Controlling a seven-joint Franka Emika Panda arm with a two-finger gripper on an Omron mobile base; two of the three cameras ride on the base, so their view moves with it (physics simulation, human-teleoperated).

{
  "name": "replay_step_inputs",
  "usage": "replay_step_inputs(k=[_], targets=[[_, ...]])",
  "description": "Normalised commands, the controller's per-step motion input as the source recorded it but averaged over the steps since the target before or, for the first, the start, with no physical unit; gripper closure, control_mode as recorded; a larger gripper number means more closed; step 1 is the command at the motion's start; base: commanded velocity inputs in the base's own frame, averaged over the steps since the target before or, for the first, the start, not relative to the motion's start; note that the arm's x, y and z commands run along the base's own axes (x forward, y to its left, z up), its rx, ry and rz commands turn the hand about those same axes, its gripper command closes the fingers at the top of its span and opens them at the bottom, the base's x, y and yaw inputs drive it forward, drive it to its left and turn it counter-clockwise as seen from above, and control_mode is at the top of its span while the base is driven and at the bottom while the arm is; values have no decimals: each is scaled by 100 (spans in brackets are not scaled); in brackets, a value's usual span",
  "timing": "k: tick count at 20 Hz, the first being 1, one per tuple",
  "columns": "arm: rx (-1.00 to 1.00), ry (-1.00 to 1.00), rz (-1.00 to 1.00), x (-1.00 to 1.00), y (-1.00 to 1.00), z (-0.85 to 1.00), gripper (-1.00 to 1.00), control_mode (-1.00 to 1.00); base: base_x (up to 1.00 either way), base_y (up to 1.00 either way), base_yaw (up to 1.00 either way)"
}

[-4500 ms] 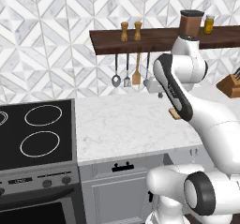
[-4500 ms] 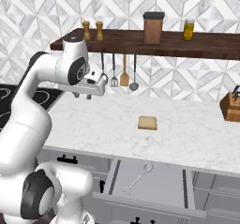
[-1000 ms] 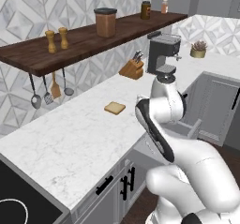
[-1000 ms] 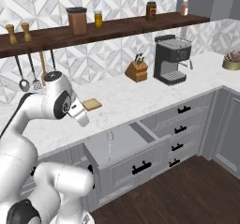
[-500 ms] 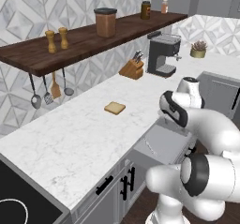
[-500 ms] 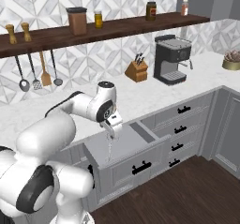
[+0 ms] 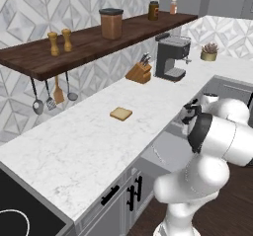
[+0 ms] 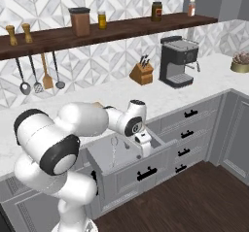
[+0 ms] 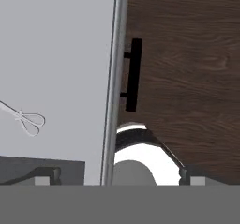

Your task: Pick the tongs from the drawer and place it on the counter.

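Drawer (image 8: 127,172) pulled out, tongs (image 8: 114,147) flat inside, gripper (image 8: 144,152) spread wide above drawer front, holding nothing

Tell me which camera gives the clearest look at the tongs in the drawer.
The right base view: the tongs lie whole on the open drawer floor. The hand view catches just their looped end at its left edge. The left base view shows them as a thin faint line.

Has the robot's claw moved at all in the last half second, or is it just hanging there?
Yes. In the right base view the gripper has dropped and swung right, from above the tongs toward the drawer front panel's right end. Its jaws stand open, holding nothing.
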Motion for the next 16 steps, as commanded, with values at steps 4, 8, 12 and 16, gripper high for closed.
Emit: replay_step_inputs(k=[4, 8, 12, 16], targets=[[0, 14, 0, 39, -1, -53, -100, -100, 0, 0, 0], [0, 15, 0, 39, 0, -60, -100, -100, 0, 0, 0], [0, 14, 0, 48, 0, -60, -100, -100, 0, 0, 0], [0, 16, 0, -3, -40, -69, -100, -100, 0, 0, 0]])
